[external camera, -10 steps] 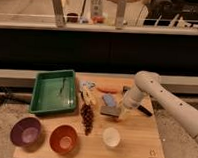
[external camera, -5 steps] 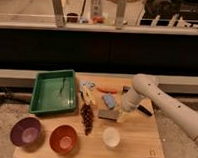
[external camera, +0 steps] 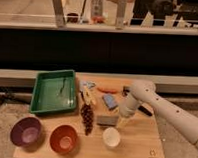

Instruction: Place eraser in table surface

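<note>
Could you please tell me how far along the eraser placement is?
Done: the eraser has been brought over the table surface, just behind the white cup. In hand: the pincer still holds it above the table. Left: setting it down, letting go, lifting the arm away.

arm (external camera: 163,111): single, white, enters frame from 4 o'clock | elbow (external camera: 142,91): bent, high, at 3 o'clock of centre | gripper (external camera: 122,121): low, aimed toward 7 o'clock, at 5 o'clock of centre

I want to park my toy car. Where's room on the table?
Bare wood lies right of the white cup, at the table surface's front right corner. The middle is crowded: gripper holding eraser, grapes, blue block. The tray and bowls fill the left.
</note>
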Tool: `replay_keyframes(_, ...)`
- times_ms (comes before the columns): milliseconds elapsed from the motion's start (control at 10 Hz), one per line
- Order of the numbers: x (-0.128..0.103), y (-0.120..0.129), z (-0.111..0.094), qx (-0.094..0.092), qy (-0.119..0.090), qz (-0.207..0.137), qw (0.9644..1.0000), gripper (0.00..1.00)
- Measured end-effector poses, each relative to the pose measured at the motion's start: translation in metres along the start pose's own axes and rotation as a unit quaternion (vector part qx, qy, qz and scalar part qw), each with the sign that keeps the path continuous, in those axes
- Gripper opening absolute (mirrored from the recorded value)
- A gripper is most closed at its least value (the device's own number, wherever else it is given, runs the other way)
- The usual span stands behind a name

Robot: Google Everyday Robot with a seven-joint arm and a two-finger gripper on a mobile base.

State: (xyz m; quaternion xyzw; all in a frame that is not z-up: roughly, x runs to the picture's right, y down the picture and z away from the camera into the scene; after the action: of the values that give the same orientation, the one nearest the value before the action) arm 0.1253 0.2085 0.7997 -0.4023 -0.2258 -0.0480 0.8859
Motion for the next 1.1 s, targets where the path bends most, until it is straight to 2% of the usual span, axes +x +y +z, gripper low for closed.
replay_keyframes(300,0.001,0.002,0.010,0.000,0.002,-0.010,1.0000,0.39)
replay_keyframes(700,0.006,-0.001,0.019,0.000,0.005,-0.006,1.0000,0.78)
replay_keyframes(1100,0.007,-0.003,0.019,0.001,0.000,-0.005,1.0000,0.80)
